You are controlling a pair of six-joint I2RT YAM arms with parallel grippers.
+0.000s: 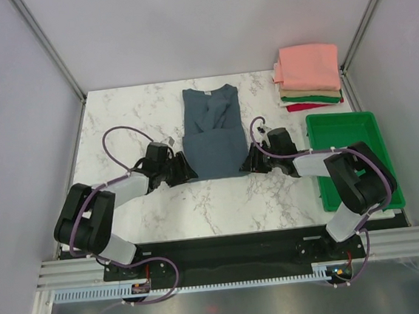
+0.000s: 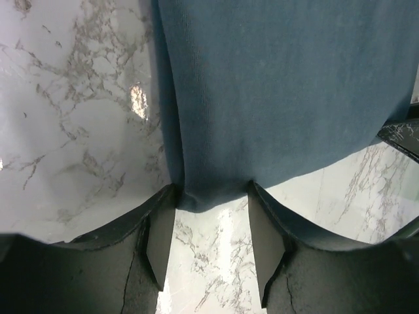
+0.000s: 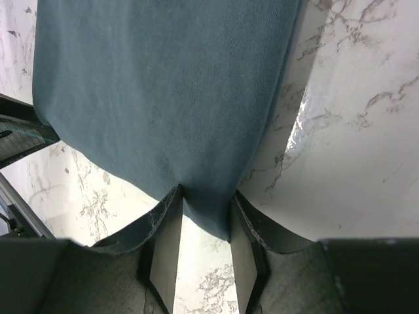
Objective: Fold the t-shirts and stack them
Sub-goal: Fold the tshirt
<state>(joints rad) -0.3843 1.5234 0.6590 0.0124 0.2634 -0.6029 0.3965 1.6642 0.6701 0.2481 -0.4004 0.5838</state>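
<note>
So the blue-grey shirt (image 1: 212, 138) is lying flat in the middle of the table (image 1: 116, 114), collar pointing to the far side, with some cloth bunched up over the chest. Both arms are reaching in low at its near hem, one at each corner.

The left gripper (image 1: 187, 171) is at the near-left corner. In the wrist view its fingers (image 2: 159, 239) are spread, with the hem corner sitting between the tips and bare marble showing in the gap behind it. The right gripper (image 1: 248, 161) is the same deal at the near-right corner: the gap is narrower, but the pads (image 3: 243, 252) are apart with cloth between the tips, so it isn't clamped.

The folded stack (image 1: 307, 73) sits in the far-right corner, salmon on top, then tan, green and red. The green tray (image 1: 345, 144) is just in front of it, on the right edge.
</note>
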